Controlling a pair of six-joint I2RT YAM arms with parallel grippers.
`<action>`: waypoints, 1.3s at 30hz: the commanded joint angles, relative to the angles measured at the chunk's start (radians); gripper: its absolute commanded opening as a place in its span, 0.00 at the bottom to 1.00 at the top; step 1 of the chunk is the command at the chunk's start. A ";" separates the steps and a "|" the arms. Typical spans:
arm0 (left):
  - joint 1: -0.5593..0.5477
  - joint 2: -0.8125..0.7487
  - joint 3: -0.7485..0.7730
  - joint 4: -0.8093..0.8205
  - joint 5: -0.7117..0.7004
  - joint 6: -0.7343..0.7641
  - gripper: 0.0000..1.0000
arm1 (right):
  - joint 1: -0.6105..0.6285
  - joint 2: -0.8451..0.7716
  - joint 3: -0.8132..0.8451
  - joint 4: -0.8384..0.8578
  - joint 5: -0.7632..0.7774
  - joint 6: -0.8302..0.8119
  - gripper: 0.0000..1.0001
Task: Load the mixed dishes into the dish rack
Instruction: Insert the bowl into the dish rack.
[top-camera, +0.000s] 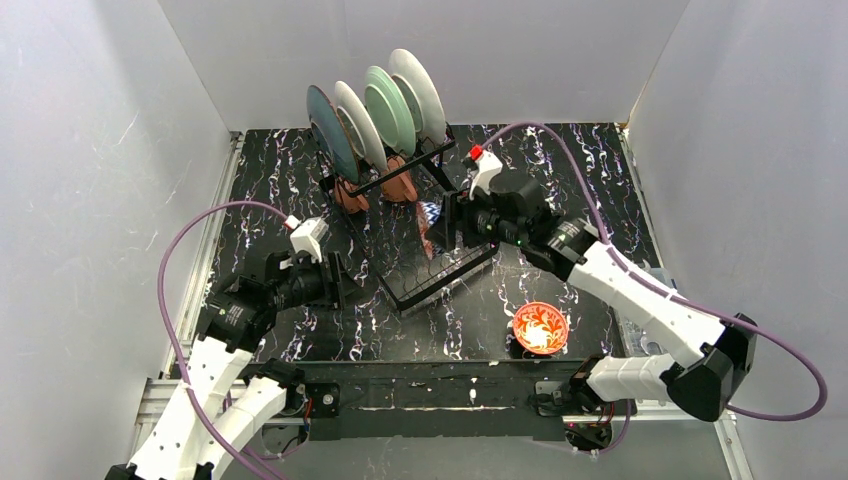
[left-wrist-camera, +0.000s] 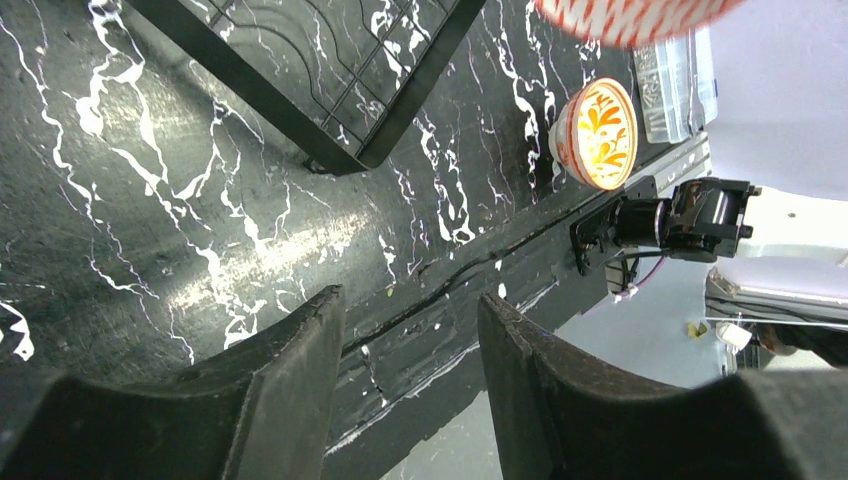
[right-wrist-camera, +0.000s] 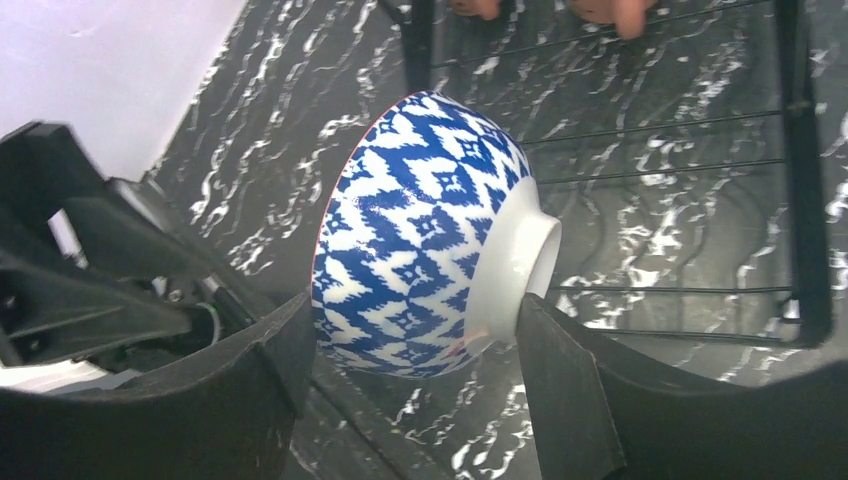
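Observation:
The black wire dish rack stands mid-table. Several plates stand upright in its far slots: dark teal, white, pale green. Two terracotta mugs sit upside down below them. My right gripper is shut on a small bowl, blue-and-white outside with a red rim, held on its side over the rack's flat base. A second red-patterned bowl sits upright on the table at the front right, also in the left wrist view. My left gripper is open and empty, left of the rack.
White walls close in the black marbled table on three sides. The arms' black mounting rail runs along the front edge. A clear plastic box sits at the table's right edge. The rack's near corner lies just ahead of my left gripper.

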 joint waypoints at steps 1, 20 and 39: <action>0.004 -0.001 -0.034 -0.021 0.060 0.034 0.49 | -0.106 0.043 0.100 -0.048 -0.121 -0.109 0.32; 0.004 0.033 -0.086 0.028 0.173 0.079 0.45 | -0.300 0.292 0.260 -0.209 -0.307 -0.391 0.30; -0.048 0.040 -0.126 0.070 0.204 0.061 0.45 | -0.350 0.525 0.450 -0.387 -0.331 -0.609 0.28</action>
